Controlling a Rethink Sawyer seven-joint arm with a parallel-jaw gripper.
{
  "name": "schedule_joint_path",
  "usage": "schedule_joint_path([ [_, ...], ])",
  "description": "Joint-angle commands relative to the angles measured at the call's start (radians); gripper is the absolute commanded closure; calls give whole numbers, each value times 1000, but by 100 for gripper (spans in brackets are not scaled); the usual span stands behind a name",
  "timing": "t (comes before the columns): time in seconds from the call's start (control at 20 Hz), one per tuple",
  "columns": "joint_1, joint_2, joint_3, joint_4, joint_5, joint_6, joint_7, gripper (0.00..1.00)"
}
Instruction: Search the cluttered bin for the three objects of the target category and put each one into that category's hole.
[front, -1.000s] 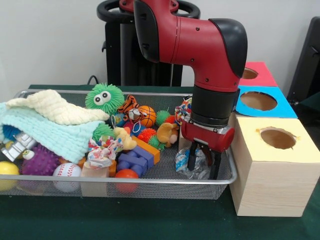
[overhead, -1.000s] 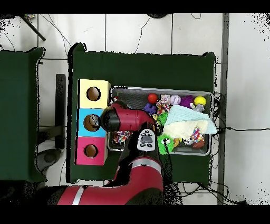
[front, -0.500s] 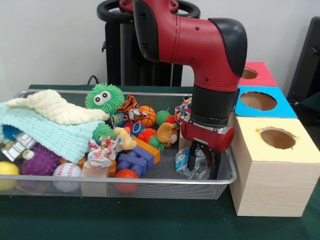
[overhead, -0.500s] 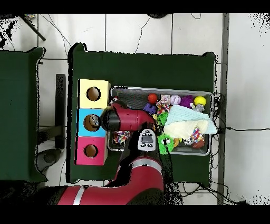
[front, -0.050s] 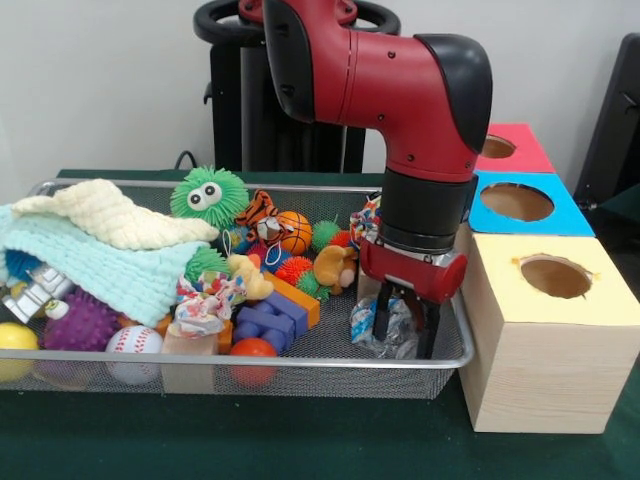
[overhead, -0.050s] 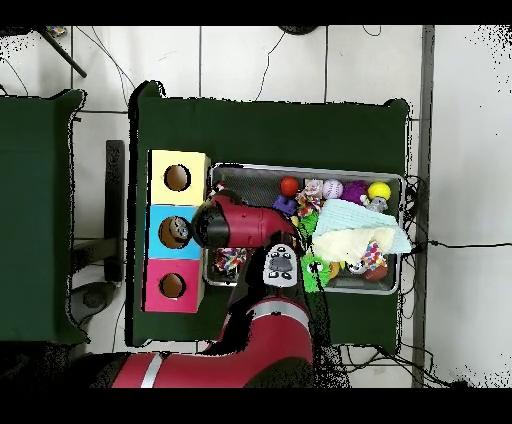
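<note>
One crumpled wrapper upright between end effector fingers.

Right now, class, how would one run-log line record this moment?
phase: grasping | gripper: down in wire bin, fingers astride crinkly clear wrapper | boxes: yellow box nearest, grey object in blue box's hole

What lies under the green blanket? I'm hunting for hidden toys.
Peeking from under the green blanket: a purple spiky ball and a small robot figure. Anything deeper is covered.
</note>
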Motion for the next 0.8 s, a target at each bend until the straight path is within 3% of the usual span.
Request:
schedule_joint_path([
  [0.05, 61, 78, -68, -25, 46, 210, 110, 0],
  [0.2, 78, 164, -93, -99, 87, 223, 148, 0],
  [0.5, 100, 155, -122, -87, 138, 343, 176, 0],
  [0.8, 83, 161, -123, -88, 149, 342, 135, 0],
])
